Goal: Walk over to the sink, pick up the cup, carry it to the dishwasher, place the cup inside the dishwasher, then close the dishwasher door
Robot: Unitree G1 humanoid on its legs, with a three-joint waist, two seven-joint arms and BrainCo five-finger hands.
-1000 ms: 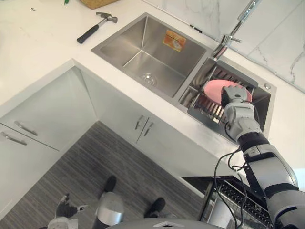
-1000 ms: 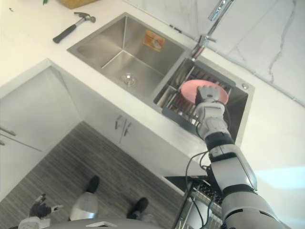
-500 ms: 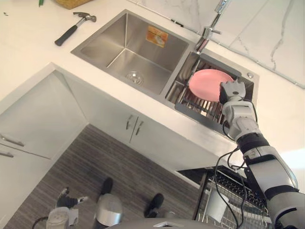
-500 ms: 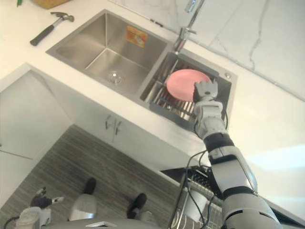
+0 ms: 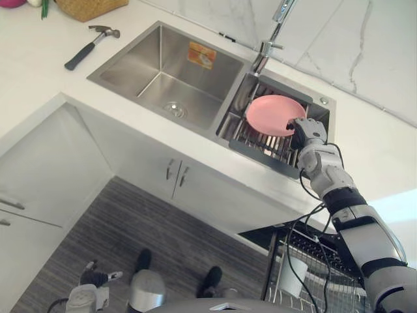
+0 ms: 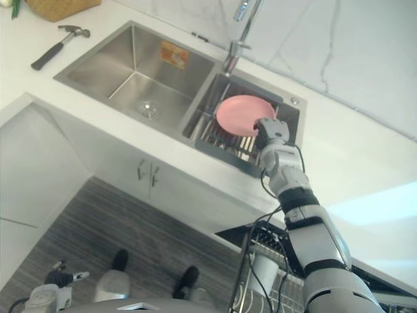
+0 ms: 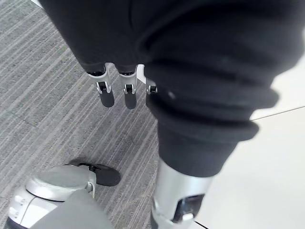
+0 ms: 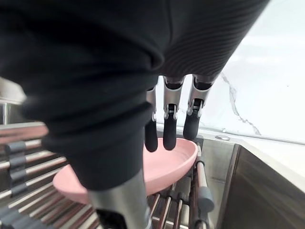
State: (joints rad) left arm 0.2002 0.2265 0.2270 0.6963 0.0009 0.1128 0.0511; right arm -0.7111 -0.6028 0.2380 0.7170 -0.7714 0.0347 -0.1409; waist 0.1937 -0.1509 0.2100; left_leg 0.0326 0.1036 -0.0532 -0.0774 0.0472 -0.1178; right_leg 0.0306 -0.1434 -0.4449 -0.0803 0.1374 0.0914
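Note:
A shallow pink dish [image 5: 272, 114] lies on the wire rack [image 5: 260, 141] in the sink's right basin; no cup shows there. My right hand [image 5: 307, 132] is at the dish's right rim, tipped down over it. In the right wrist view its straight fingers [image 8: 164, 130] reach the inside of the pink dish [image 8: 164, 170], with nothing gripped. My left hand [image 5: 92, 281] hangs low by the floor, and its fingers [image 7: 125, 94] are relaxed and hold nothing.
The left basin [image 5: 163, 73] is bare steel, with the faucet [image 5: 269, 40] behind the rack. A hammer [image 5: 88, 45] and a woven basket [image 5: 88, 8] lie on the white counter at the left. The open dishwasher's rack [image 5: 319, 277] with a white cup [image 5: 290, 274] is at the lower right.
The whole picture has shifted, so the camera moved. My right hand slid from over the pink dish to its right rim and tipped its fingers down onto it.

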